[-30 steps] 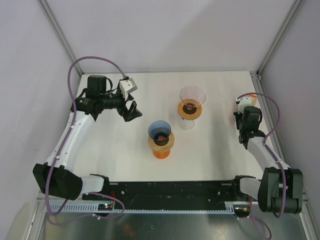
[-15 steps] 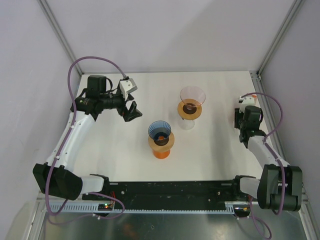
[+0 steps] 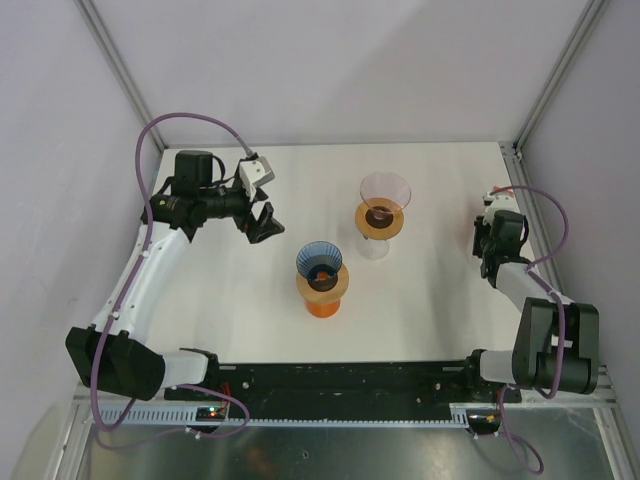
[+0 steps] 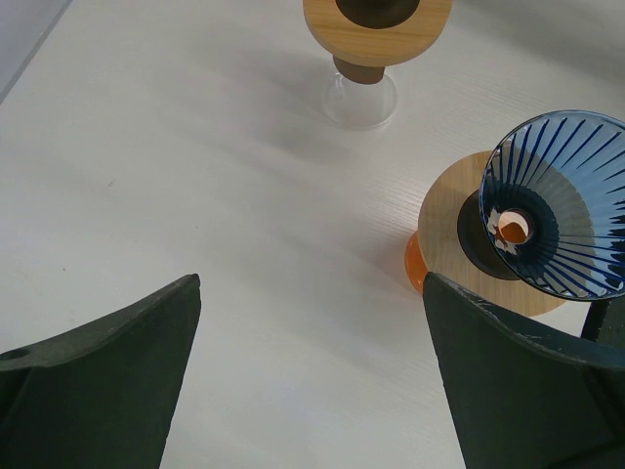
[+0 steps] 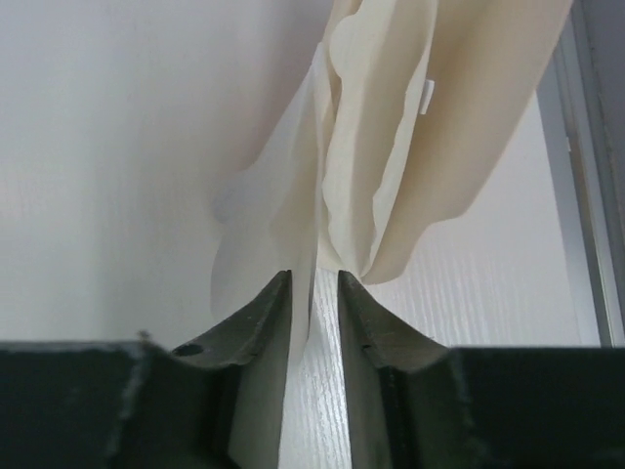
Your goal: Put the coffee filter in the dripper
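Left gripper point(image 4: 312, 293) wide open, empty, over table point(image 4: 176, 147) near blue dripper point(image 4: 562, 215). Right gripper point(image 5: 314, 278) narrowly parted, 1 filter point(image 5: 283, 195) edge between jaws, not visibly pinched.

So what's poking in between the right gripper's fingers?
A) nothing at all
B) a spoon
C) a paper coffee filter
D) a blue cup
C: in the right wrist view, a cream sheet from the coffee filters dips into the gap of the right gripper.
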Robot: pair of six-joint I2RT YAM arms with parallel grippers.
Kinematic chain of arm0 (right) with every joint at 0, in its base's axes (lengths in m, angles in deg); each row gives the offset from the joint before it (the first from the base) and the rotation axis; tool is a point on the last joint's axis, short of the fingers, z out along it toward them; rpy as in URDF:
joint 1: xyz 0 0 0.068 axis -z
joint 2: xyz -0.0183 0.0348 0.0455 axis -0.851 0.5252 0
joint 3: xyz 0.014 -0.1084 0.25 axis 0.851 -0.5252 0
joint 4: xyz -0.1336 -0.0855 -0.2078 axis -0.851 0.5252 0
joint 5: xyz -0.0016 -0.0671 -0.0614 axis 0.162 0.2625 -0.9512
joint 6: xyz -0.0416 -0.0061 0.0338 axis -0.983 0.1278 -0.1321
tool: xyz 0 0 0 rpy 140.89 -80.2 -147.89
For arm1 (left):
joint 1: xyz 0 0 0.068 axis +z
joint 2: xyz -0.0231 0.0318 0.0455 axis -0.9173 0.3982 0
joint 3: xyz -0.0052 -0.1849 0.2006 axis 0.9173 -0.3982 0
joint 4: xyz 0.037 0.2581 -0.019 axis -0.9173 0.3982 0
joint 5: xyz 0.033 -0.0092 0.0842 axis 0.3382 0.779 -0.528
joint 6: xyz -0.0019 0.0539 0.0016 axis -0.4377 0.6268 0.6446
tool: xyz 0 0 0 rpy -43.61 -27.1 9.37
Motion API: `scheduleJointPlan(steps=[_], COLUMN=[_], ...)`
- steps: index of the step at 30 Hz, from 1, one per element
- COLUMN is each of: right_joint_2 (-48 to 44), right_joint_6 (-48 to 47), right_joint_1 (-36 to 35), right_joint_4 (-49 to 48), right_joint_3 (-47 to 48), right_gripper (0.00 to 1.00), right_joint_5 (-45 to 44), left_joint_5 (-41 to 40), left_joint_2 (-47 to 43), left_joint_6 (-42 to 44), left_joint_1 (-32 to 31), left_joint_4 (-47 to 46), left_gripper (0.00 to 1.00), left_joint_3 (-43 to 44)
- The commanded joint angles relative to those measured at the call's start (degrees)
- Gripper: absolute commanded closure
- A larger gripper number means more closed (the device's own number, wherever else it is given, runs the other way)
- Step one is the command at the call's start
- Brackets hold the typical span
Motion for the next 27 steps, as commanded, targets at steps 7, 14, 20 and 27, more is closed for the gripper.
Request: scheduleJointPlan(steps=[7,14,20,27], right_joint_2=[2.22,-3.24,-11.52,-21.81], right_joint_6=[1.11,2.84,4.28,7.42], right_joint_1=[0.58,0.20,-0.98,-1.46], right_joint_4=[-1.39,3.96,9.59,13.43], right_joint_3=[4.18,4.93,5.00,6.32], right_gripper=[0.96,1.00,1.00,1.00], right_joint_5=[1.46,-0.31,-3.44,-5.47], left_joint_5=[1.13,1.08,1.00,1.09], left_joint_2=[-0.43,-0.30,-0.05,-0.11], left_joint_6=[1.14,1.29,1.46,1.21], left_joint_1=[0.37,0.36,0.32,0.37], left_joint_4=[-0.16,-0.09,-0.14,-0.18], left_gripper=[0.00,0.00,0.00,0.00], left_joint_3=[1.50,1.48,1.93,2.44])
